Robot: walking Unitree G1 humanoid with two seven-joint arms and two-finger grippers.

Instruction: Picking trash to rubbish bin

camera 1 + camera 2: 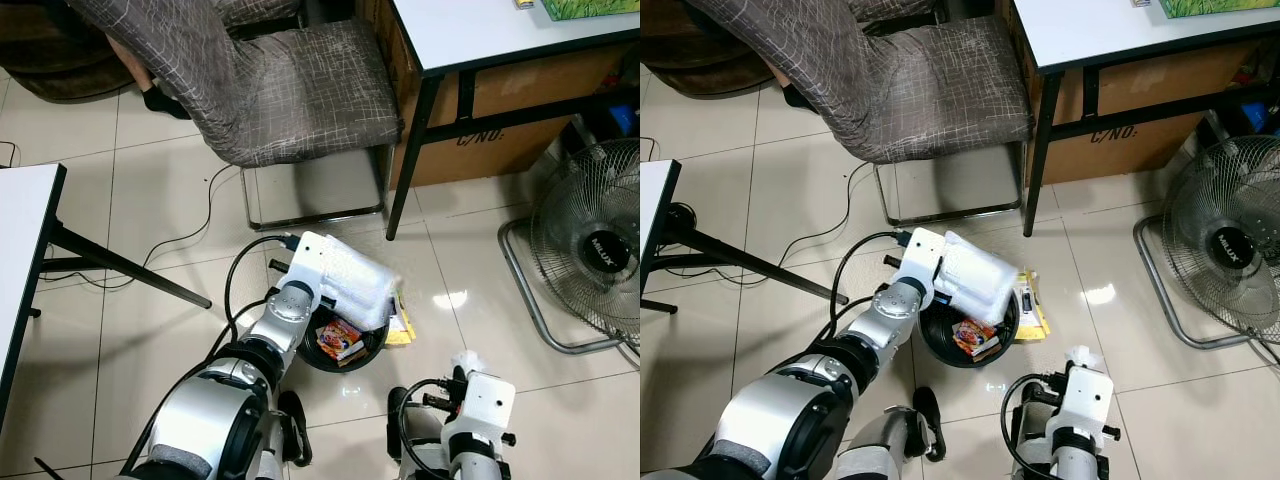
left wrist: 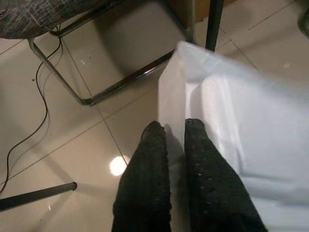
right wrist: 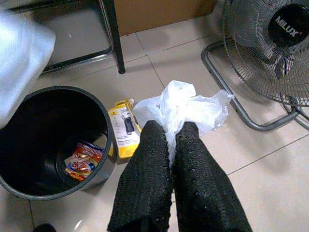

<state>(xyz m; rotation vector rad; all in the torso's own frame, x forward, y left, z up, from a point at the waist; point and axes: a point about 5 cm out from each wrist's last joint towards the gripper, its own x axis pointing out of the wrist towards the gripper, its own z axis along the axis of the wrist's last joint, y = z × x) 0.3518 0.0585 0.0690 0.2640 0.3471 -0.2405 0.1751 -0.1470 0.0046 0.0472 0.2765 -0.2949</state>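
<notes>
Your left gripper [image 2: 175, 140] has its two black, pebble-textured fingers [image 2: 147, 179] pinched narrow on one wall of a white plastic container [image 1: 352, 282], a stiff, box-like shape with thin, smooth walls. It hangs over the far rim of the rubbish bin [image 3: 99, 110], partly covering the opening.

The bin is a round, black, smooth-walled plastic tub standing on the glossy beige floor tiles [image 1: 150, 340], just in front of the chair. Inside, at the bottom, you can see a crinkled snack wrapper [image 3: 82, 160] printed in red, orange and blue; the rest of the interior is dark.

Touching the bin's outer wall on your right lies a flat yellow blister package [image 3: 124, 128] with a small dark item showing through its clear window. It is on the floor, not in the bin.

Your right gripper [image 3: 171, 133] is closed tight on a crumpled wad of thin white plastic [image 3: 186, 106], soft and wrinkled, bunched above the fingertips. It is held low over the tiles, near the bin and to its right, beside the yellow package.

Beyond the bin stands a chair [image 1: 290, 90] with grey crosshatch-patterned fabric on a bent chrome tube base. A white-topped desk [image 1: 480, 30] with black metal legs sits at the far right, a brown cardboard box [image 1: 500, 140] under it. A wire-caged floor fan [image 1: 595, 250] on a tubular stand is at the right edge, and a thin black cable [image 1: 190, 235] trails across the tiles.
</notes>
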